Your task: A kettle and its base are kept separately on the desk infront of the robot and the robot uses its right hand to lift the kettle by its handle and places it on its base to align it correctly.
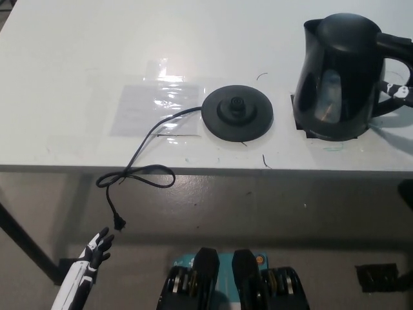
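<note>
We reach our right hand (399,92), grip unclear, through the kettle (339,77) handle (395,61); wrap fully before lifting.

We see the white desk (64,64) brightly and evenly lit from overhead, washed almost featureless toward eleven o'clock. Glare flares on the clear plastic sheet (155,106) just left of centre, and a pale reflection streaks the black kettle (339,74) at two o'clock. The floor below is dimmer. Focus is slightly soft throughout; shadows are faint.
</note>
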Available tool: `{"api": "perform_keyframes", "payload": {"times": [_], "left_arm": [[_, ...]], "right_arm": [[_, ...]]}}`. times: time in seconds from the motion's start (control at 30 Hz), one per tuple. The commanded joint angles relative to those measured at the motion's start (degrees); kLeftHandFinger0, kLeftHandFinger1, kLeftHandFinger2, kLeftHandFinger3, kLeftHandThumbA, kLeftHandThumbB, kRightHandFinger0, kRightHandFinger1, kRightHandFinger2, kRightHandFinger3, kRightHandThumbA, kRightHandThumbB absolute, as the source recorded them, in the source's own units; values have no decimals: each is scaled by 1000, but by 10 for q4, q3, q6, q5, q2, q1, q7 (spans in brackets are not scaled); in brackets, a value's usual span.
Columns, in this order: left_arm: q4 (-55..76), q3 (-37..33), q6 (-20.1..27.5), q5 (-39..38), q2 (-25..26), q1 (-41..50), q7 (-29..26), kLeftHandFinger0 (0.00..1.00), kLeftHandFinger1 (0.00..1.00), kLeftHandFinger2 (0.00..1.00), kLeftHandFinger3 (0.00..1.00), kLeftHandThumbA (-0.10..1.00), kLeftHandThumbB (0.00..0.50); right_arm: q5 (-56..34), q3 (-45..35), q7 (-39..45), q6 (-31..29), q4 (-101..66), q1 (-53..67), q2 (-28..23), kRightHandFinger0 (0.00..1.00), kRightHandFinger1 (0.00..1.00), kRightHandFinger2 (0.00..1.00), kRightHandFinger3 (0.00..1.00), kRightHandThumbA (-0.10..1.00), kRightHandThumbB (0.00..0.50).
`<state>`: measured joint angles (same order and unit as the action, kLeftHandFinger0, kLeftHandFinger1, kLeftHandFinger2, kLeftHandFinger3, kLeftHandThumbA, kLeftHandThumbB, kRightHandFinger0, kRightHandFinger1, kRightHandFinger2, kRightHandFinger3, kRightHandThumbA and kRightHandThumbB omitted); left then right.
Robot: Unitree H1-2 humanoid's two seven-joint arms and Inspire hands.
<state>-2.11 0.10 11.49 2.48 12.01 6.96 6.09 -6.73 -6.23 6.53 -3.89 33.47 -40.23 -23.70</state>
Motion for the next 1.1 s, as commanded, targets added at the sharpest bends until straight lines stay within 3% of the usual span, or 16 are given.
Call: {"api": "perform_keyframes", "payload": {"times": [0.0,0.03,0.07,0.33,0.43,0.53,0.6,0.67,0.7,0.8,0.87,1.0,1.07], "left_arm": [[-1,1,31,-12,6,0,8,1000,1000,1000,1000,1000,306],[0,1,29,-9,6,0,7,1000,1000,1000,1000,1000,318],[1,1,27,-11,7,1,8,1000,1000,1000,1000,1000,319],[3,3,26,-17,8,2,10,1000,1000,1000,1000,1000,329],[6,3,27,-17,11,4,12,1000,1000,1000,1000,1000,316],[3,3,31,-25,11,2,15,1000,1000,1000,1000,1000,309],[2,3,32,-26,12,0,15,1000,1000,1000,1000,1000,309],[0,2,35,-23,14,-1,15,1000,1000,1000,1000,1000,324],[0,1,35,-22,15,0,15,1000,1000,1000,1000,1000,329],[0,0,35,-13,16,0,11,1000,1000,1000,1000,1000,343],[3,0,28,-15,16,0,13,1000,1000,1000,1000,1000,351],[9,-1,20,-13,18,2,14,1000,1000,1000,1000,1000,364],[11,-1,16,-16,17,3,14,1000,1000,1000,1000,1000,367]], "right_arm": [[38,14,-6,-35,57,-53,-27,1000,1000,1000,1000,1000,394],[41,16,-9,-33,65,-55,-29,1000,1000,1000,1000,1000,425],[42,16,-9,-35,78,-60,-30,1000,1000,1000,1000,1000,400],[36,9,-5,-44,110,-73,-35,1000,1000,1000,1000,1000,476],[35,7,-4,-61,122,-80,-35,1000,1000,1000,1000,1000,460],[26,-4,-9,-63,112,-82,-31,1000,1000,1000,1000,1000,403],[27,-6,-9,-64,112,-83,-31,1000,1000,1000,1000,1000,404],[7,-21,-5,-61,100,-84,-24,1000,1000,1000,1000,1000,228],[-7,-31,2,-59,91,-84,-20,1000,1000,1000,1000,1000,174],[-33,-50,20,-45,72,-87,-13,1000,1000,1000,1000,1000,263],[-42,-57,22,-29,48,-85,-9,1000,1000,1000,1000,1000,269],[-47,-61,26,-15,22,-89,-6,1000,1000,1000,1000,1000,232],[-45,-61,26,-15,22,-91,-7,1000,1000,1000,1000,1000,248]]}}
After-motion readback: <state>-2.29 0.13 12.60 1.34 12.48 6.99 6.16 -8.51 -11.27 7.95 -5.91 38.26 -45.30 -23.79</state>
